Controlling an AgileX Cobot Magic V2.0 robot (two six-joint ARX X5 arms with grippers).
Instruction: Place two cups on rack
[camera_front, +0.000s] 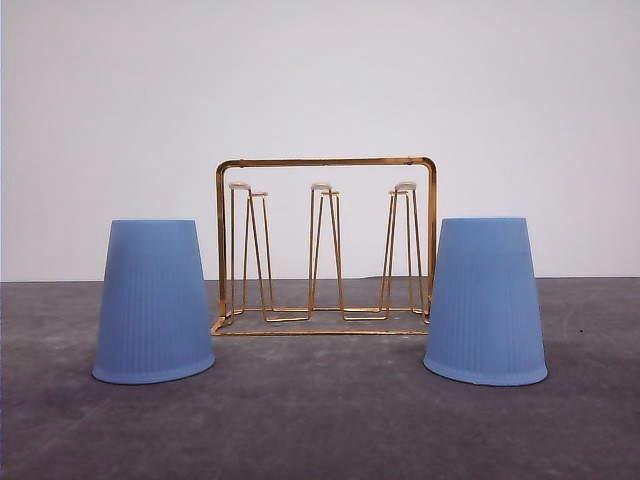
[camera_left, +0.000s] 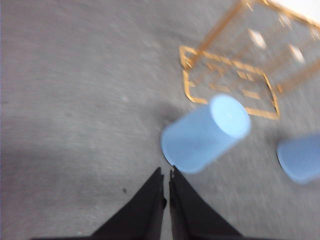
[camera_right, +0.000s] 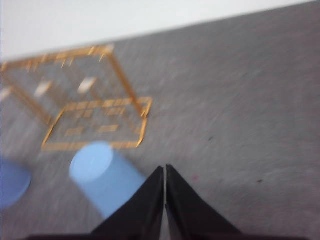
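**Ana:** Front view puts the gold wire cup rack with its arched frame and white-tipped hairpin pegs (camera_front: 325, 245) toward the far edge of the grey tabletop (camera_front: 320, 430), midway between its side edges. Why the cups so?

**Ben:** The left light blue ribbed plastic cup (camera_front: 153, 302) and the right light blue ribbed plastic cup (camera_front: 486, 301) stand mouth-down, one on each side of the rack and nearer the front edge. That probably gives each arm its own cup and suits dropping them over pegs without turning them.

**Ana:** And the hands?

**Ben:** The left hand (camera_left: 166, 182) is clenched, black fingers pressed together, grasping nothing, its tips well away from the left cup, high above the table. The right hand (camera_right: 164, 172) is likewise clenched and empty, well away from the right cup and high above the table. All pegs are bare, so neither cup is placed.

**Ana:** Any writing?

**Ben:** No brand, label or lettering can be read; the wrist views are blurred.
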